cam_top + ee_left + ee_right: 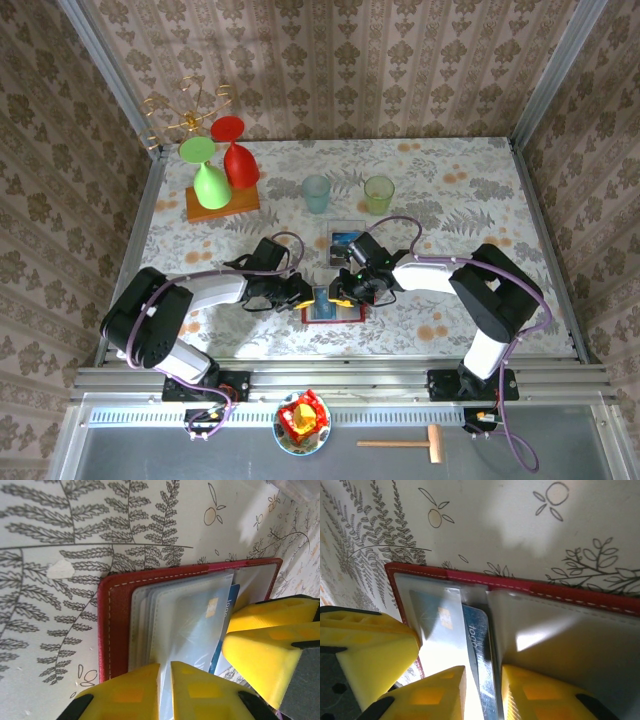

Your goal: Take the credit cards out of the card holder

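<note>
The red card holder [345, 318] lies open on the patterned table between both grippers. My left gripper [165, 666] is shut on a clear pocket sheet [185, 625] of the card holder [114, 625], pinching it near its edge. My right gripper [484, 672] is part open around a blue credit card [479, 635] that pokes out of a pocket of the card holder [560, 592]. The card's blue edge [231, 605] also shows in the left wrist view beside the right gripper's yellow fingers [270, 645]. In the top view the left gripper [305, 292] and right gripper [345, 290] meet over the holder.
A clear square box [345, 240] sits just behind the holder. Farther back stand a blue cup [316, 193], a green cup [379, 194], and green and red glasses on a wooden board [222, 200]. A gold wire stand [190, 120] is at the back left.
</note>
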Controlling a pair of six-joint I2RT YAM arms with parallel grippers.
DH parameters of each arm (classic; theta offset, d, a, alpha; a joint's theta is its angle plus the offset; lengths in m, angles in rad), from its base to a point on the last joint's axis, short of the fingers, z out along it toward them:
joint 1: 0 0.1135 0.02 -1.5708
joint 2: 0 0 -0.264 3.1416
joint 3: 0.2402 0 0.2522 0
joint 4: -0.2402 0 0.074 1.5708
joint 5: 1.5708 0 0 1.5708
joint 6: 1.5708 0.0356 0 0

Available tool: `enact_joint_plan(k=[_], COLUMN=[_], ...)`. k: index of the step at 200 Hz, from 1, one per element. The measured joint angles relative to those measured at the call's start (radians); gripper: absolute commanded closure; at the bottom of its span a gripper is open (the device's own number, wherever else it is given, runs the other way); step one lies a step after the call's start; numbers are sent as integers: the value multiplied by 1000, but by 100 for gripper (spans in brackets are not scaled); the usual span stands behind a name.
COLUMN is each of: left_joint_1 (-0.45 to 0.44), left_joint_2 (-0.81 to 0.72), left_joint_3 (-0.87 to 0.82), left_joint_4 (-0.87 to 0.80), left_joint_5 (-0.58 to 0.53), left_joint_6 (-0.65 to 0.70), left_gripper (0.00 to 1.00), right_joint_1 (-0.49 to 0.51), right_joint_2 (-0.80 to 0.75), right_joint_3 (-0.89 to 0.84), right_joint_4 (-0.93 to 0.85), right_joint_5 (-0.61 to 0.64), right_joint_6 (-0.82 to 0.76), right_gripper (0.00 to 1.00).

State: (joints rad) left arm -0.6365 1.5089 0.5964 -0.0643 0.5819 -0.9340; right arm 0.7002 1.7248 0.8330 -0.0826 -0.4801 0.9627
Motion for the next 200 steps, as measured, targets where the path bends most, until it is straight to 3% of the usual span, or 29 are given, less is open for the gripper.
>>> enact_joint_plan(k=[200], left_joint_1=[2], left_joint_2=[8], left_joint_3=[0], left_joint_4=[4], left_joint_5=[1], left_joint_6=[0], left_gripper=[86], right_joint_1=[-28], right_joint_2=[-8], right_joint_3=[-108], right_joint_4=[219], right_joint_5=[-62], right_joint_6=[94], right_gripper=[91])
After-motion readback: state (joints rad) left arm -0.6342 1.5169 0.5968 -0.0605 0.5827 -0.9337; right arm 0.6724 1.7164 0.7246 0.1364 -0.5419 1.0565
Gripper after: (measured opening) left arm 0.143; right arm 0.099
